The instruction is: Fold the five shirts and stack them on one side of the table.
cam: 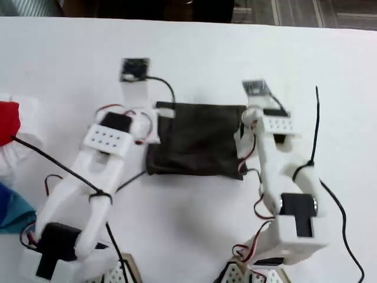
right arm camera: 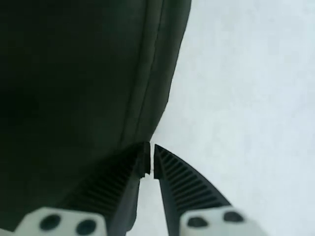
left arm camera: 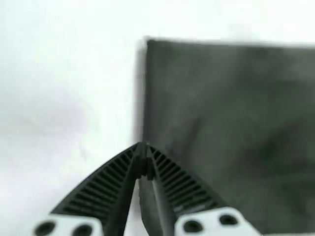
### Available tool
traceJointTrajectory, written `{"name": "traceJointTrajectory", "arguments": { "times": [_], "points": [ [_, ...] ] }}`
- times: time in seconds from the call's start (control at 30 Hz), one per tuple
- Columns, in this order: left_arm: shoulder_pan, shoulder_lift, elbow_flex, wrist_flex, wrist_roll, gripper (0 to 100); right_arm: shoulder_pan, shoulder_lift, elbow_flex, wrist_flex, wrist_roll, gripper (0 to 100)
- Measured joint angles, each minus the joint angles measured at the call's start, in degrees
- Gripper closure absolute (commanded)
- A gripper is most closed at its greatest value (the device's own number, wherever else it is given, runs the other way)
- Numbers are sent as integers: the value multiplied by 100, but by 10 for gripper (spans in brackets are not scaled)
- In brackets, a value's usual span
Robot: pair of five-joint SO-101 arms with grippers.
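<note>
Desk (cam: 194,53) is plain white on my feed, dark floor (cam: 177,9) beyond. Folded black shirt (cam: 197,138) runs lengthwise arm to arm. Left gripper (left arm camera: 142,158) and right gripper (right arm camera: 149,160) pinch its ends.

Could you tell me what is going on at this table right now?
Two robot arms are handling a dark shirt that lies folded into a rectangle in the middle of the white table. The left end effector is closed on one side edge of it, and the right end effector on the opposite edge. A red garment and a teal garment lie bunched at the table's edge beside the left arm.
</note>
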Motion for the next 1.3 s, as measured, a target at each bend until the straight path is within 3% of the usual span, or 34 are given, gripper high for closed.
{"name": "traceJointTrajectory", "arguments": {
  "times": [0.23, 0.57, 0.77, 1.0, 1.3],
  "points": [
    [-79, 1503, -826, -501, 185, 972, 0, -905, 1538, -1073, 0, 978],
    [167, 3596, -2330, -466, 185, 973, -132, -3297, 1732, -70, 0, 978],
    [149, 3859, -2541, -413, 185, 973, -615, -3613, 2505, -369, 325, 978],
    [-123, 3956, -2646, -360, 211, 973, -642, -3613, 3305, -1178, 378, 978],
    [-237, 3956, -2743, -53, 185, 973, -651, -3631, 3640, -1354, 378, 978]
  ]
}}
